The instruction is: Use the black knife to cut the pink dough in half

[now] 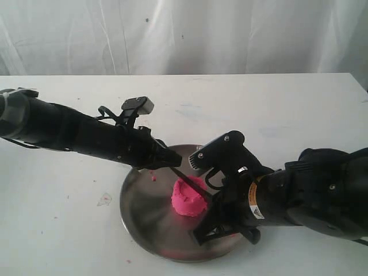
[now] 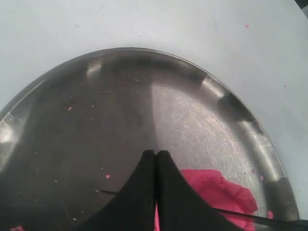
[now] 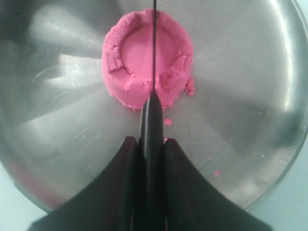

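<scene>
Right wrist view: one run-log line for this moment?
right gripper: shut on black knife | blade across middle of pink dough, one lump | left gripper: shut, above steel plate

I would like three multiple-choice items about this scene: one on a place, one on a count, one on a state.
1. Where does the pink dough lie?
A. on the steel plate
B. on the bare white table
C. inside the left claw

2. How many lumps of dough show?
A. three
B. one
C. two

3. What is the state of the right claw?
A. open and empty
B. shut on the dough
C. shut on the black knife

Answers:
1. A, the steel surrounds the dough in the right wrist view.
2. B, the lump is still whole under the blade.
3. C, its fingers clamp the handle.
</scene>
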{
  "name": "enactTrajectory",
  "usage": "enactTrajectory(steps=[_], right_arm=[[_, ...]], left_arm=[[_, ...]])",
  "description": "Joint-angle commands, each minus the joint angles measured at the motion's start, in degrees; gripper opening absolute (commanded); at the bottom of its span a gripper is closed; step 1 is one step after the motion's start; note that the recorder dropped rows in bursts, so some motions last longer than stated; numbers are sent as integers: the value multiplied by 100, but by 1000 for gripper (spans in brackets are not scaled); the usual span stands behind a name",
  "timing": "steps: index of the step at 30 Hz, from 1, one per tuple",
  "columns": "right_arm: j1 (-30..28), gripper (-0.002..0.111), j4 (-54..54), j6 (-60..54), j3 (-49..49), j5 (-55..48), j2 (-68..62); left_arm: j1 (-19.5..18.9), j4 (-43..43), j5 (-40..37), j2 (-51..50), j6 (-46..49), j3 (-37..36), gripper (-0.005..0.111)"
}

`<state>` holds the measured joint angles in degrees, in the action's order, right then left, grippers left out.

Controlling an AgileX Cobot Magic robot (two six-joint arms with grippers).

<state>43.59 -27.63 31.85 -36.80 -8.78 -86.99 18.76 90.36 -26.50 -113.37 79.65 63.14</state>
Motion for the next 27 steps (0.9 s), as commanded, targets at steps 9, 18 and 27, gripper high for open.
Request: enactTrajectory(steps=[9, 18, 27], right_arm=[[-27, 0, -57, 21, 23, 71, 7], [-27, 0, -46, 21, 23, -22, 7], [-27, 0, -46, 21, 23, -58, -174]], left_arm=[[24, -54, -162, -201, -32, -66, 0], [24, -92, -420, -201, -39, 96, 0], [24, -92, -499, -201, -48, 96, 0]])
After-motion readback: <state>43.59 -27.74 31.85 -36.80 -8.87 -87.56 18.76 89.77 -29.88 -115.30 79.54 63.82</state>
